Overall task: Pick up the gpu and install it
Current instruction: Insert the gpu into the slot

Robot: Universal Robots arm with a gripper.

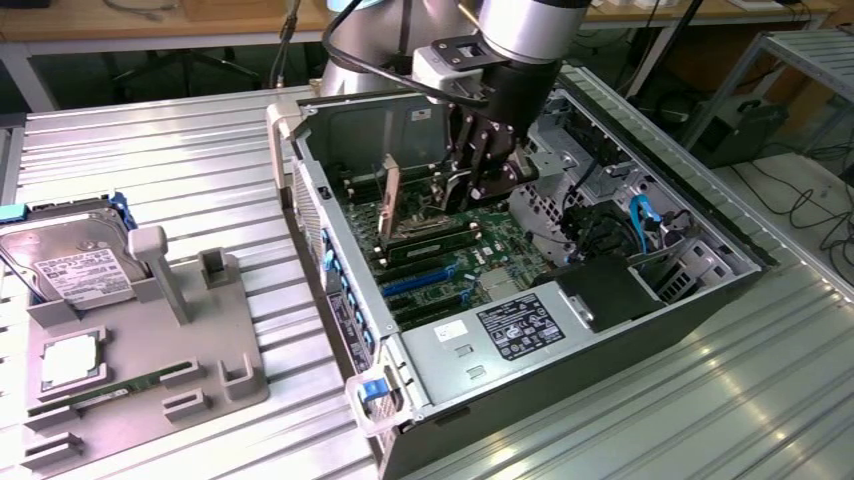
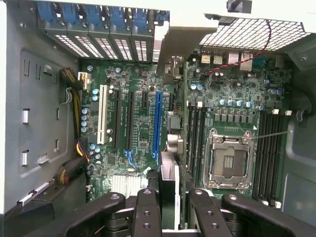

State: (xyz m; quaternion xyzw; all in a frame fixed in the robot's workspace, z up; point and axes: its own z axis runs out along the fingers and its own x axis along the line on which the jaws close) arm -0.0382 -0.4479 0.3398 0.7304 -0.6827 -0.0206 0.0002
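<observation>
Inside the open computer case (image 1: pixel 694 300), my gripper (image 1: pixel 475 195) hangs over the green motherboard (image 1: pixel 481 250). It is shut on the gpu (image 1: pixel 391 195), which stands on edge with its pale bracket toward the case's rear wall. In the wrist view the gpu (image 2: pixel 169 182) runs edge-on from between my black fingers (image 2: pixel 146 210), and its bracket (image 2: pixel 170 42) reaches the rear slot openings. The card sits just beside the long blue slot (image 2: pixel 157 123). Whether it is seated in a slot I cannot tell.
A grey fixture tray (image 1: pixel 200 350) lies at the exterior view's left with a silver hard drive (image 1: pixel 67 265) and a narrow green memory stick (image 1: pixel 114 390). The CPU socket (image 2: pixel 229 160), memory slots (image 2: pixel 269 148) and cable bundles (image 2: pixel 74 123) crowd the case interior. Ribbed metal table (image 1: pixel 160 160) all around.
</observation>
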